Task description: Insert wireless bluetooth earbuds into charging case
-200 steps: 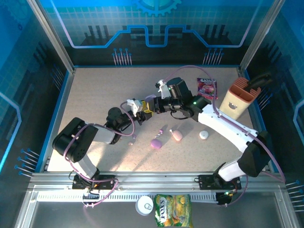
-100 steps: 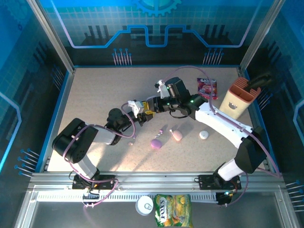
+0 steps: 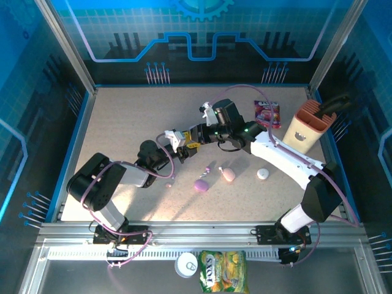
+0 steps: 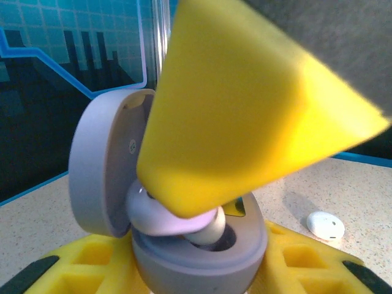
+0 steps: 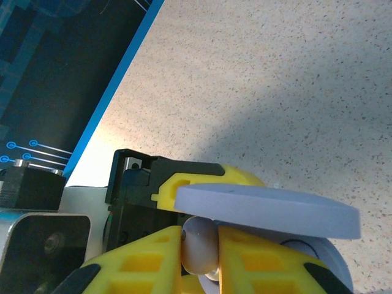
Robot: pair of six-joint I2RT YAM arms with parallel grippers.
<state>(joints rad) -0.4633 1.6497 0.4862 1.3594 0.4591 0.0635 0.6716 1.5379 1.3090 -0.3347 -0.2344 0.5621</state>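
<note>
Right hand (image 3: 192, 137) edged closer, earbud (image 4: 164, 218) at case (image 4: 199, 260) rim

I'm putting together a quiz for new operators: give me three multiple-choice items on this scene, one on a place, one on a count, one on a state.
1. Where is the open case? A) in the left hand B) in a drawer C) on a shelf
2. How many closed cases lie on the table? A) one B) three C) five
3. The open case's lid is A) shut B) raised C) missing
Answers: 1 A, that hand clamps its base. 2 B, lilac, pink, white. 3 B, it stands up while the right hand holds an earbud at the socket.
</note>
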